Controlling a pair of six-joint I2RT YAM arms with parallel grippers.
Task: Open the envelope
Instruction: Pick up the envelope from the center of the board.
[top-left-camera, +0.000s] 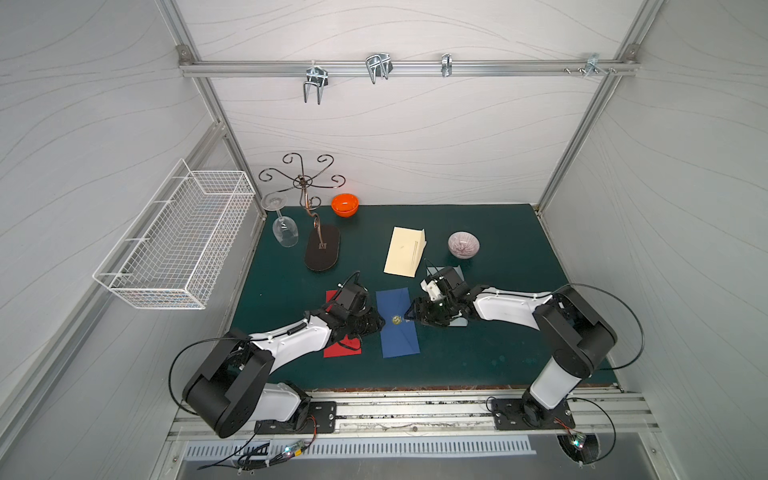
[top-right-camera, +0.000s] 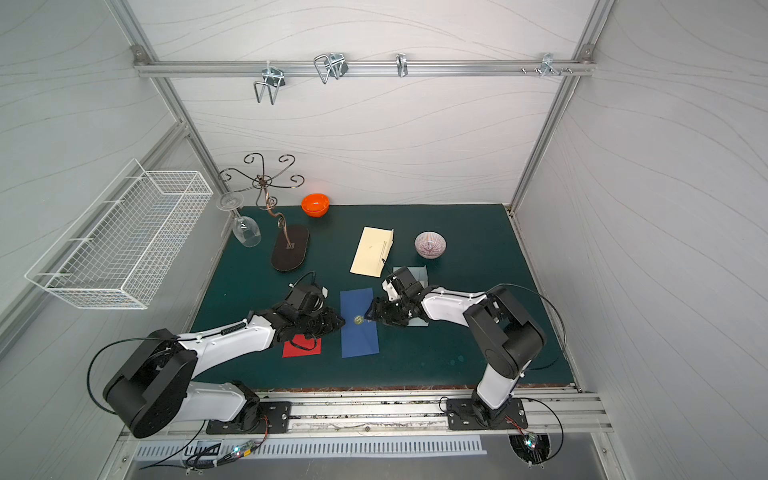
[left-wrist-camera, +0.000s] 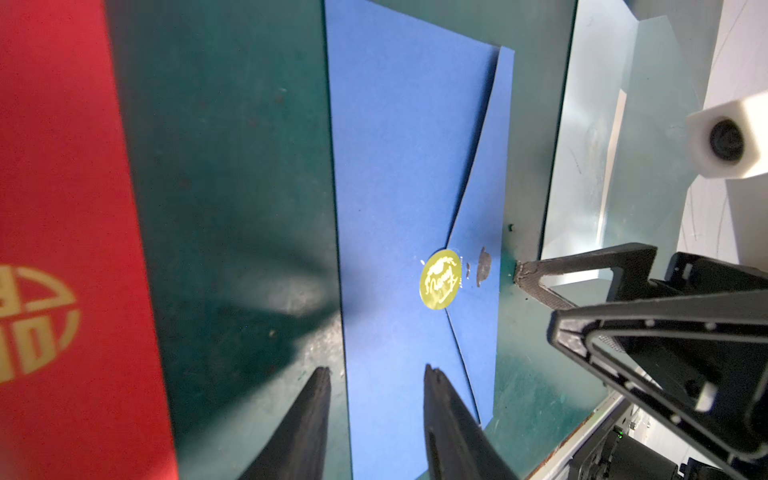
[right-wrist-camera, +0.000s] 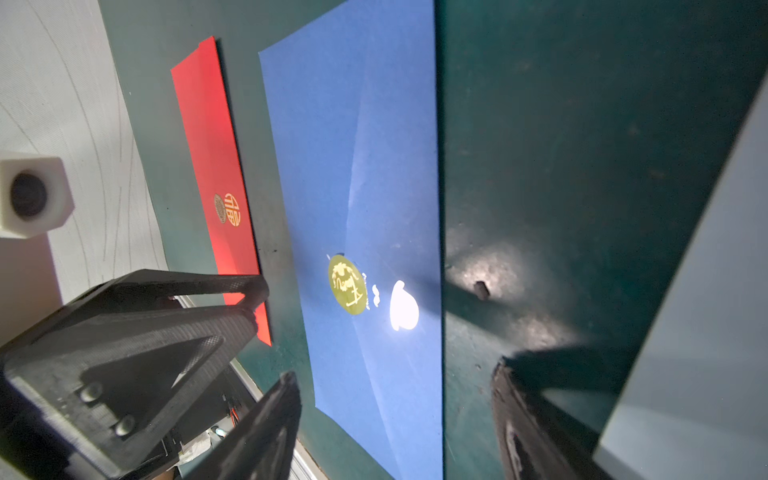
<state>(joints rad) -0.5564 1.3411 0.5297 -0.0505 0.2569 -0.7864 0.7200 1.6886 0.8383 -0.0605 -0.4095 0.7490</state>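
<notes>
Envelope (top-left-camera: 398, 328): blue, lay flat mid-frame in both top views, flap (left-wrist-camera: 482, 187) held by sticker (left-wrist-camera: 440, 279).
Left gripper (left-wrist-camera: 376, 374): narrowly parted, empty, at its edge.
Right gripper (right-wrist-camera: 395, 374): wide, empty.
Technique: should pin body, peel flap beside sticker.

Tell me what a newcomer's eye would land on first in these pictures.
The blue envelope in the middle of the green mat draws the eye first, its flap held down by a gold seal. The left pincer and right pincer face each other across it, both open, one at each long edge. Farther back, the orange bowl stands out by the rear wall.
</notes>
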